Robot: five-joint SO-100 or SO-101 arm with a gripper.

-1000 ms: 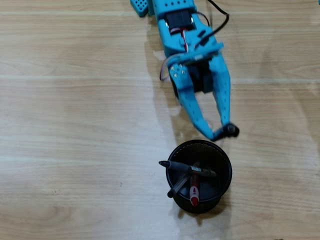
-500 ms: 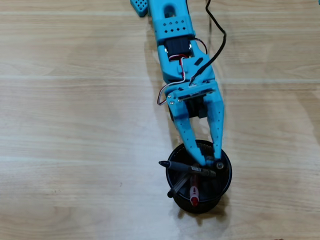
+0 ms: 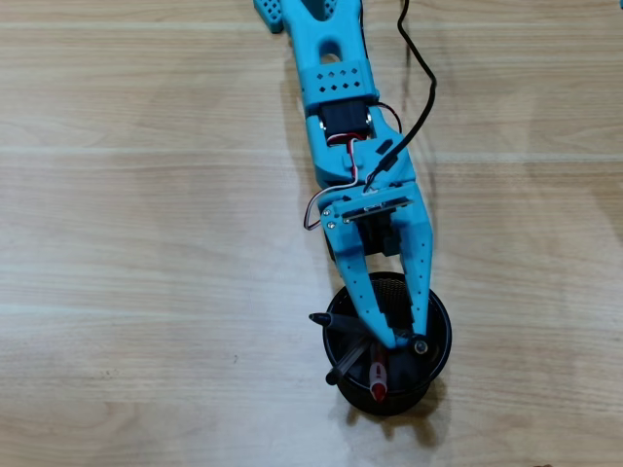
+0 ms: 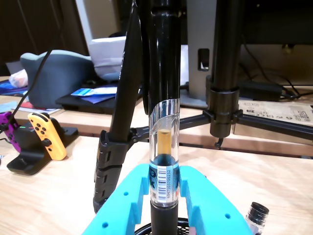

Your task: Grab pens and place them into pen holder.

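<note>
Three pens show inside the pen holder (image 3: 436,352) in the overhead view, going left to right: a black pen (image 3: 331,320) poking over the rim at nine o'clock, a grey-black one (image 3: 344,367) leaning out at seven o'clock, and a red pen (image 3: 378,379) at six o'clock. The holder is a round black mesh cup (solid rim). Above its mouth the blue gripper (image 3: 407,341) clamps a clear-barrelled pen (image 4: 164,161), upright in the wrist view.
</note>
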